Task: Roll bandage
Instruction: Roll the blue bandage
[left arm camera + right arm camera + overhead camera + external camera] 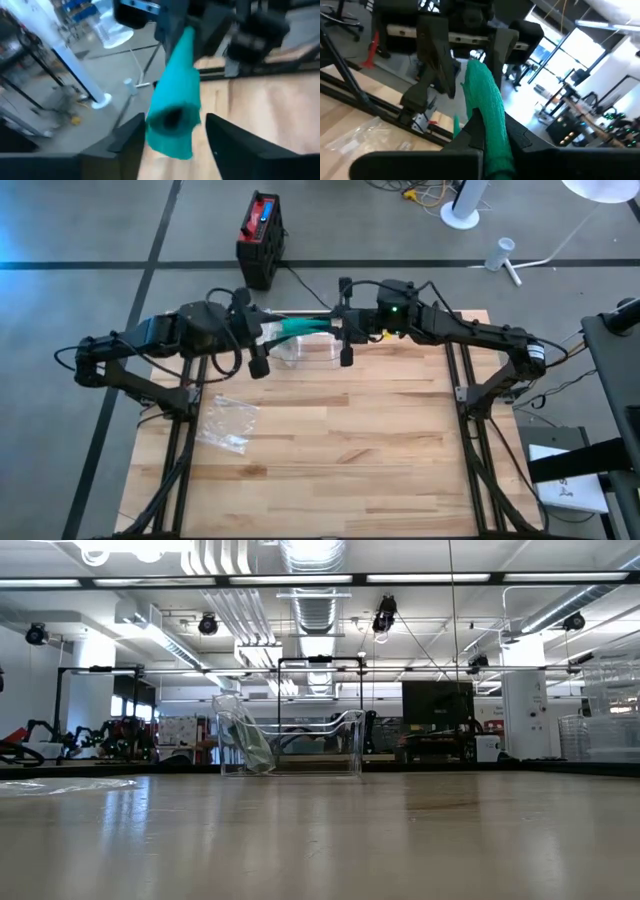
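Observation:
The green bandage (300, 328), rolled into a long tube, hangs in the air over the table's far middle, between my two grippers. My right gripper (495, 125) is shut on its right end. My left gripper (175, 120) is open. Its fingers (230, 145) stand on either side of the tube's left end (172, 117), with a gap showing beside one of them. In the high view the left gripper (262, 330) and the right gripper (338, 328) face each other. The low view shows neither the grippers nor the bandage. My right gripper pinches the bandage tube's right end (492, 117) between its two fingers. The fingers come level from the table's right and lie along the tube. The tube reaches out past the fingertips toward the left gripper, roughly level and clear of the table.
A clear plastic container (305, 350) stands on the table just below the bandage, and also shows in the low view (290, 745). A crumpled clear bag (228, 422) lies at the table's left. A red and black case (262, 235) sits on the floor beyond the far edge.

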